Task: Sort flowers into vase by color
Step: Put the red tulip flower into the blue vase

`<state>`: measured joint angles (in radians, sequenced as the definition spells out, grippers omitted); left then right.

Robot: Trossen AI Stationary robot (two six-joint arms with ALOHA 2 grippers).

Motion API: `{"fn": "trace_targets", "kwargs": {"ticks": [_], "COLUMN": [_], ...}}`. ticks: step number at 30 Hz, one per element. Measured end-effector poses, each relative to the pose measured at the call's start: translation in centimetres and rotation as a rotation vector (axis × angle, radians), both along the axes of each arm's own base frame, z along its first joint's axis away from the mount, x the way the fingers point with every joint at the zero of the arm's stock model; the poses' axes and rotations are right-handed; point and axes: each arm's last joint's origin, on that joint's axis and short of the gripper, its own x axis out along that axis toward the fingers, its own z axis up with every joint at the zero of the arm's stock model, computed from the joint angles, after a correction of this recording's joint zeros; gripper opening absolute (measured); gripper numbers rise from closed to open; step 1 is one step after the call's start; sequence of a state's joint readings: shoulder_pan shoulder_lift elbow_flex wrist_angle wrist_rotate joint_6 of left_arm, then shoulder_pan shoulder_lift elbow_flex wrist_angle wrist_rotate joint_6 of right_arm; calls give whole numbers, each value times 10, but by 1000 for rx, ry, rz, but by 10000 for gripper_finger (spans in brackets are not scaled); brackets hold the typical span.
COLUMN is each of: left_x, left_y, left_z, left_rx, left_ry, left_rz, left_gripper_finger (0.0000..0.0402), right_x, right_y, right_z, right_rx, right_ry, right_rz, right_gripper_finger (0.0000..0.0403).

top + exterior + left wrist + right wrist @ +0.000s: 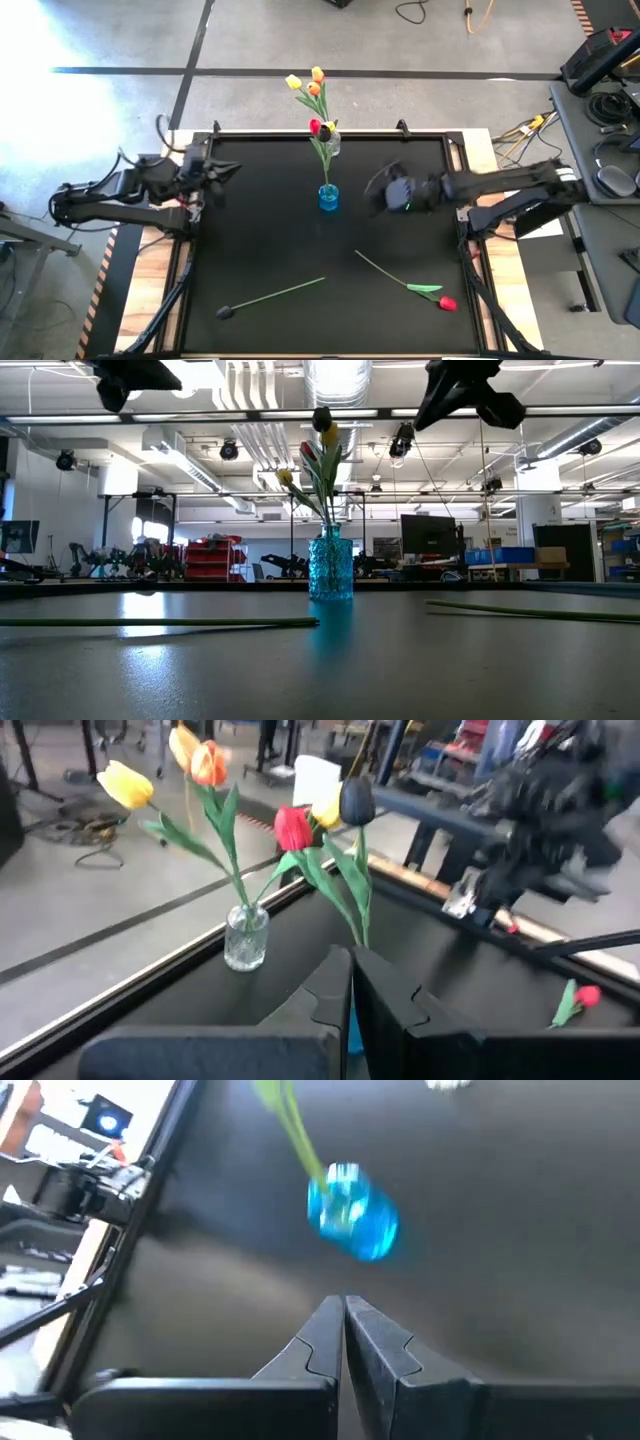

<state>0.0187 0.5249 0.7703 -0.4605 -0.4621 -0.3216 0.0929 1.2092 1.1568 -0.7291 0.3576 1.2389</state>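
A blue vase stands mid-table and holds tulips with red, yellow and dark heads; it also shows in the low view and the right wrist view. A clear glass vase at the far edge holds yellow and orange tulips. A dark-headed tulip and a red tulip lie flat on the table near the front. My left gripper is shut and empty at the table's left. My right gripper is shut and empty, above the table just right of the blue vase.
The black table top has a raised frame around it. The two loose tulips' stems lie across the near half. Desks with cables and equipment stand beyond the right edge.
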Motion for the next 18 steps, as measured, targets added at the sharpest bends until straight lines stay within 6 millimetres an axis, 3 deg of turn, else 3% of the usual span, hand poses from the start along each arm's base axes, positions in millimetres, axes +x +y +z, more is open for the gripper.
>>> {"fn": "trace_targets", "kwargs": {"ticks": [8, 11, 14, 18], "left_x": [-26, -31, -33, -34], "left_y": [0, -1, -1, -1], "left_z": [8, 10, 8, 4], "left_rx": [68, 85, 103, 130], "left_ry": [-54, -43, -11, 45], "left_rz": [-12, -15, -20, -27], "left_gripper_finger": [0, 0, 0, 0], "right_x": [25, 30, 30, 22], "right_y": [63, 83, 98, 111], "right_z": [-48, -54, -53, -48], "right_rx": [283, 345, 371, 366], "right_ry": [44, 93, 246, 589], "right_rz": [-222, -292, -298, -202], "right_gripper_finger": [9, 9, 9, 13]}}
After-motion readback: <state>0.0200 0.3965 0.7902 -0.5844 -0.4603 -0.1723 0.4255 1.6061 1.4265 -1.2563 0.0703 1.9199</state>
